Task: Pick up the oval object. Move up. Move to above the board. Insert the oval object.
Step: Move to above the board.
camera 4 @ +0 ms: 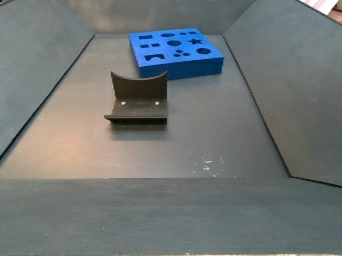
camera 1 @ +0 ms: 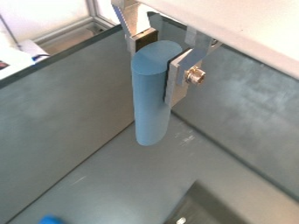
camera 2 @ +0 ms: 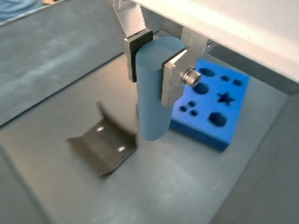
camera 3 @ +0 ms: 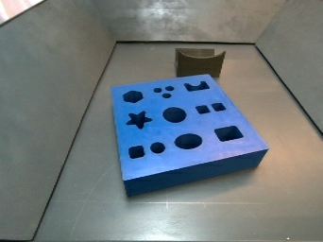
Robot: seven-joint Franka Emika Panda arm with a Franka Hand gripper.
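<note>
In both wrist views my gripper (camera 1: pixel 159 63) (camera 2: pixel 156 65) is shut on the oval object (camera 1: pixel 152 96) (camera 2: pixel 153 101), a pale blue-grey peg. The silver fingers (camera 1: pixel 179 77) clamp its upper end, and it hangs straight down, clear of the floor. The board (camera 2: pixel 205 131), a bright-blue block with cut-out holes, lies on the floor well below the peg's lower end and off to one side, not straight under it. The board also shows in both side views (camera 3: pixel 195 175) (camera 4: pixel 189 68) with all its holes empty. Neither the gripper nor the peg shows in the side views.
The fixture (camera 2: pixel 103 144) (camera 3: pixel 199 61) (camera 4: pixel 136 100) stands on the grey floor beside the board, on the peg's other side. Sloping grey walls (camera 3: pixel 63 85) (camera 4: pixel 287 90) enclose the floor.
</note>
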